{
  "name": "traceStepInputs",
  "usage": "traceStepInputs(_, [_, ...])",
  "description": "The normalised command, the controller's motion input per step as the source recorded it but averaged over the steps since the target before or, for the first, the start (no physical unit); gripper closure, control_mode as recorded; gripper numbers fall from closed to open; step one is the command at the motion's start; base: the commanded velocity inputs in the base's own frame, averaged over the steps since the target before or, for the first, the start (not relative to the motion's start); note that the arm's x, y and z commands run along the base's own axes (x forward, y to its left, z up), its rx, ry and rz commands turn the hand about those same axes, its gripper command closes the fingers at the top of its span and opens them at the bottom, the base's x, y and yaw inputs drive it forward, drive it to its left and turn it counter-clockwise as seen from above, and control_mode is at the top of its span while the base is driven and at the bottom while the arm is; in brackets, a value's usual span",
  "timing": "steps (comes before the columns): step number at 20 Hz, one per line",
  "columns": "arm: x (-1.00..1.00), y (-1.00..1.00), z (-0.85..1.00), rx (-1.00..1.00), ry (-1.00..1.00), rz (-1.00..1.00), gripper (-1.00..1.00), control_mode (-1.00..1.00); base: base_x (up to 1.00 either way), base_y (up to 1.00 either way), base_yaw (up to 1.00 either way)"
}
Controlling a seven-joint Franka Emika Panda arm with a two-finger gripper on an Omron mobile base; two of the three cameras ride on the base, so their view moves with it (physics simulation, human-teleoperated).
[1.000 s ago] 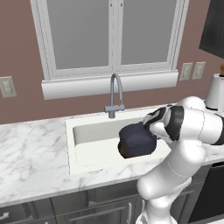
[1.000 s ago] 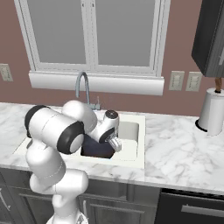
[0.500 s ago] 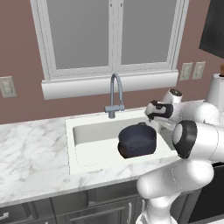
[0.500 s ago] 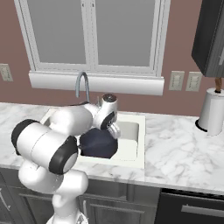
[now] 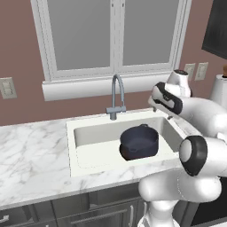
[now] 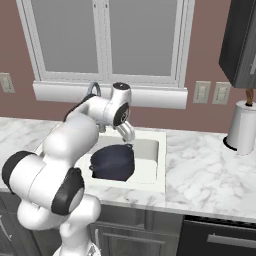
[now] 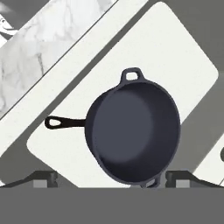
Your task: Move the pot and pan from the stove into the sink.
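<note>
Your pincer [image 7: 112,180] hangs released above the sink [image 7: 183,65], its two dark fingertips [image 7: 43,178] spread wide at the near edge of the hand view and closed on nothing. Just past them sits the pot [image 7: 133,131], upright in the white basin, its dark blue-grey walls and one loop handle showing clear of the fingers. From under the pot's side a long black handle with a hole pokes out across the basin floor: the pan [image 7: 64,123], its round body hidden beneath the pot. In the left base view the pot [image 5: 139,142] rests toward the right half of the sink [image 5: 95,137], set in the white marble table [image 5: 31,155]. Behind the basin the curved silver faucet [image 5: 116,95] rises below the window sill [image 5: 88,86]. In the right base view a paper towel roll [image 6: 244,126] stands far off to the right.
</note>
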Motion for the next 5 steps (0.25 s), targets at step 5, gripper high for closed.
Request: traceStepInputs(5, [-0.7,0.0,0.52,0.0,0.03,0.08,-1.0,-1.0,0.0,0.0,0.0])
